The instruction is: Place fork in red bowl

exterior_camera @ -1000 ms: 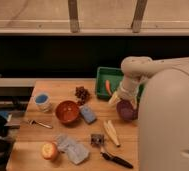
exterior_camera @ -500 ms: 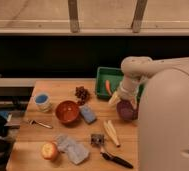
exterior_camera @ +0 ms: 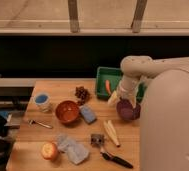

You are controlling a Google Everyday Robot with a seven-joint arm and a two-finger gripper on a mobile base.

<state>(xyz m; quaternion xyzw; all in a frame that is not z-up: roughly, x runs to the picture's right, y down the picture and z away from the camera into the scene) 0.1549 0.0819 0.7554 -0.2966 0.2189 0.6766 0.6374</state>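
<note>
The fork [exterior_camera: 39, 123] is a thin silver utensil lying flat near the table's left edge, just left of the red bowl [exterior_camera: 67, 111]. That bowl sits upright and holds nothing I can see. My gripper [exterior_camera: 119, 99] hangs at the end of the white arm on the right side of the table. It is above the near rim of a purple bowl [exterior_camera: 129, 111] and far from the fork. It holds nothing and looks open.
A blue-topped white cup [exterior_camera: 42, 101] stands left of the red bowl, a blue sponge [exterior_camera: 88, 114] right of it. Behind are a brown cluster [exterior_camera: 81, 93] and a green tray [exterior_camera: 104, 76]. Near the front lie an apple [exterior_camera: 49, 151], crumpled plastic [exterior_camera: 73, 148], a pale banana [exterior_camera: 111, 132] and a black-handled utensil [exterior_camera: 115, 159].
</note>
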